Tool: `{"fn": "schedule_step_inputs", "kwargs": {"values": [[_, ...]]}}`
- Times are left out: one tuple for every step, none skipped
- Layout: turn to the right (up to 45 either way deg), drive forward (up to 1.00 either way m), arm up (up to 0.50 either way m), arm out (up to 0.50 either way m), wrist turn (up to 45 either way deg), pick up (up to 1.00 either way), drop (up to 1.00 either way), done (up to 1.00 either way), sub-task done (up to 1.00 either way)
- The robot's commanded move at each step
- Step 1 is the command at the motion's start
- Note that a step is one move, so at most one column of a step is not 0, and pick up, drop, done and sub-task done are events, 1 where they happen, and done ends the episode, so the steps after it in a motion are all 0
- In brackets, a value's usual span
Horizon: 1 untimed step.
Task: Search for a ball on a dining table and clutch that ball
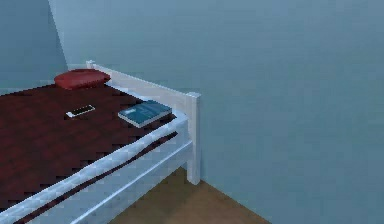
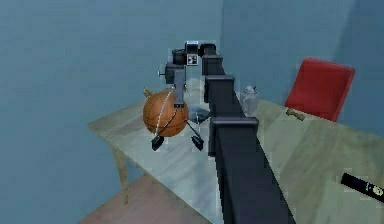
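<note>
A robot's dark arm [image 2: 235, 140] stretches out across a pale wooden dining table [image 2: 300, 165] in a blue-walled room, its gripper [image 2: 177, 142] drawn level with the ball [image 2: 163, 112] it is tasked to find and grasp. The ball sits toward the table's corner at the arm side view's left, which is likely why the arm is run out so far over the tabletop. The gripper's thin fingers show as lines against the ball's face, with their dark tips just below it in the picture. Whether they touch the ball, and whether the gripper holds anything, cannot be told, nor can the set of the fingers. The ball is orange-brown and round, crossed by thin dark seams like a basketball, smooth and fairly large against the gripper, so a grasp would probably need the fingers well centred on its sides. A red chair [image 2: 320, 88] stands at the table's far side, with a clear glass item [image 2: 248, 98] just beside the arm and a dark remote [image 2: 362, 184] near the view's right edge. Ahead of the robot, a white-framed bed [image 1: 150, 165] carries a red pillow [image 1: 82, 78] and a book [image 1: 146, 113]
</note>
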Motion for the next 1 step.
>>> {"fn": "schedule_step_inputs", "kwargs": {"values": [[0.0,0.00,0.00,0.00,45.0,0.00,0.00,0.00,0.00]]}}
